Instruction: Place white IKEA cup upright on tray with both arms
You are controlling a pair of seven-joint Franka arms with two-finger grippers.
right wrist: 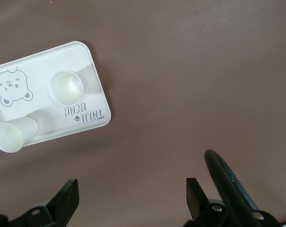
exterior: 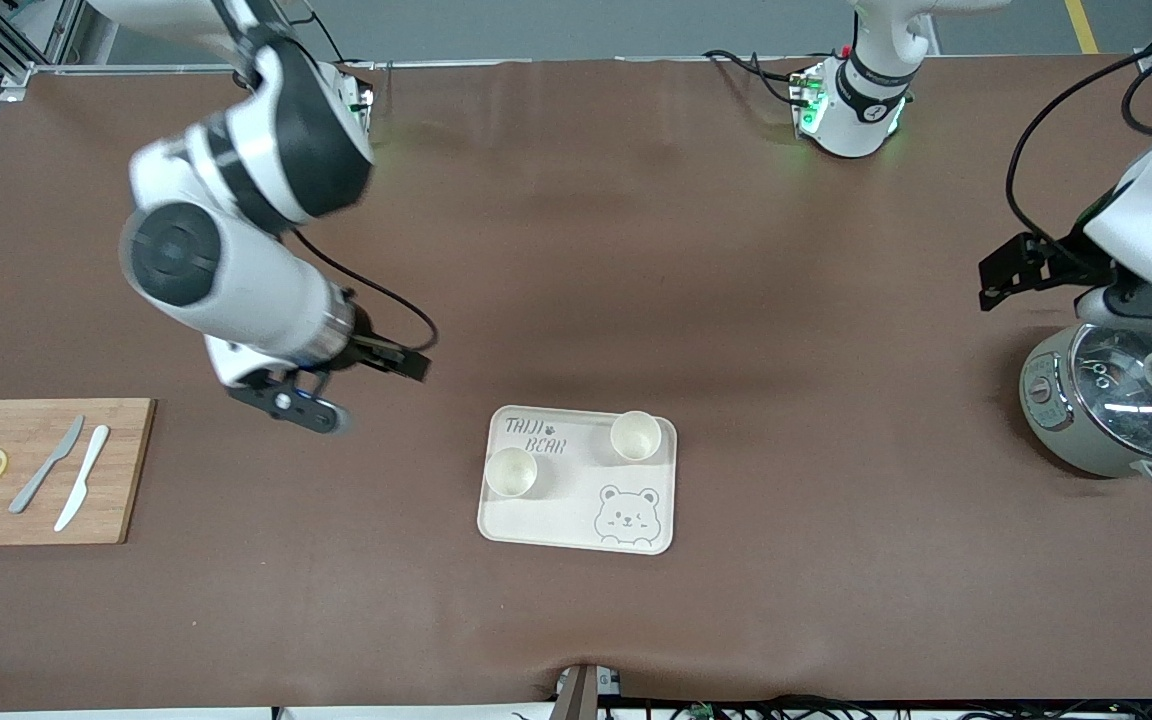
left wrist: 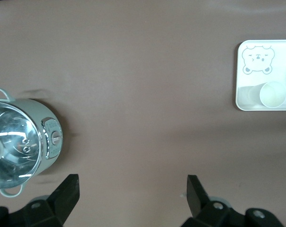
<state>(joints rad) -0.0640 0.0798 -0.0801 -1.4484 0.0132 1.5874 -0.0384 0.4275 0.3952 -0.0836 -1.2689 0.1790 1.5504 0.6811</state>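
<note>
Front cam sits high across the worktop [exterior: 636, 250], facing the arm bases and looking steeply down, wide enough to take in the whole surface from the cutting board [exterior: 41, 470] to the pot [exterior: 1121, 410]. Left wrist cam looks straight down from well above, past its own jaws, seeing the pot [left wrist: 20, 142] plus the tray [left wrist: 249, 90] edge. Right wrist cam also looks down from height with the tray [right wrist: 93, 75] in frame, so all three views share the tray [exterior: 576, 530].
</note>
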